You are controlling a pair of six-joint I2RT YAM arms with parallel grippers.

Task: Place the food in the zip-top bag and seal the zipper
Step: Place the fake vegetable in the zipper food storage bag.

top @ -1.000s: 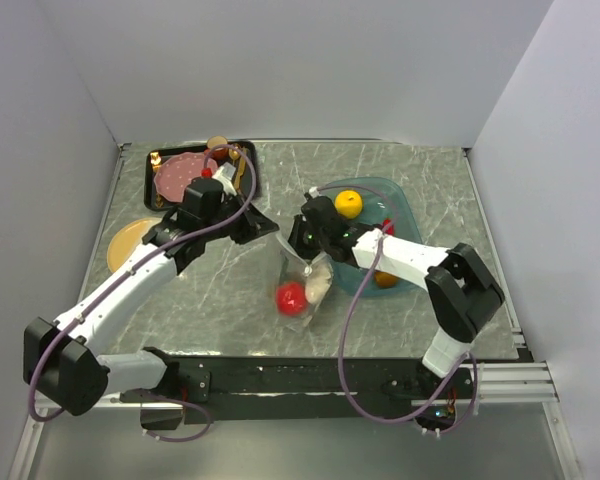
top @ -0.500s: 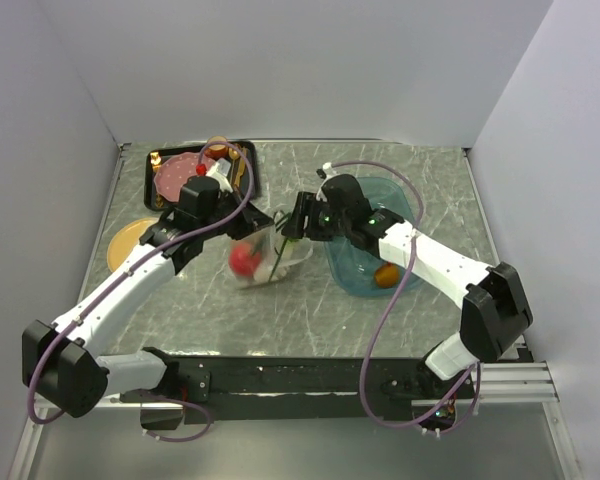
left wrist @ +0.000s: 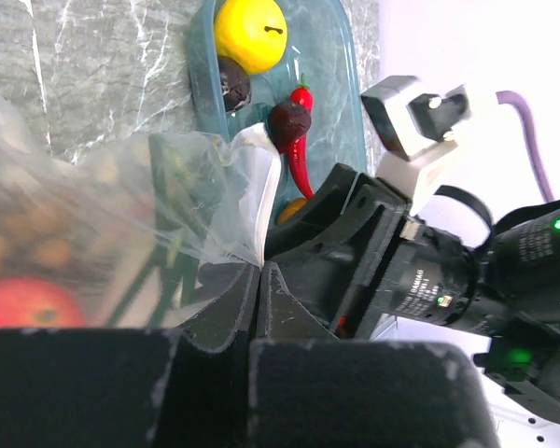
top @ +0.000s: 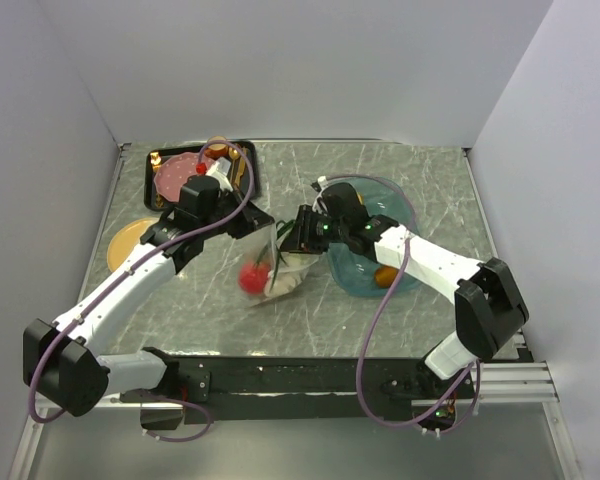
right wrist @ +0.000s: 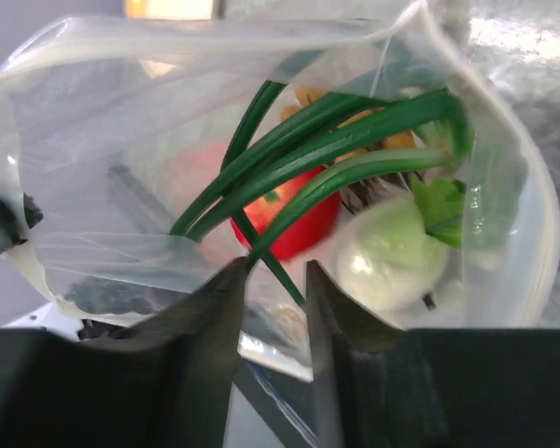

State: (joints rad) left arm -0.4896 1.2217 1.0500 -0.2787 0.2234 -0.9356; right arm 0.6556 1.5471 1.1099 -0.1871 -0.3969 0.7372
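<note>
The clear zip-top bag hangs between my two grippers, mouth toward the right arm. Inside it are a red apple, a white piece and green leaves; the right wrist view shows them too, apple, white piece, leaves. My left gripper is shut on the bag's whitish zipper edge. My right gripper is at the bag mouth, jaws a little apart with a green stem and film showing between them. A yellow fruit, dark round fruits and a red chili lie in the teal tray.
The teal tray sits under my right arm with an orange fruit in it. A black tray with a pink plate stands at the back left. A tan dish lies by the left wall.
The bag has swung left, away from the teal tray, with the apple inside. My right gripper has risen a little at the bag mouth, and its jaws have opened slightly.
</note>
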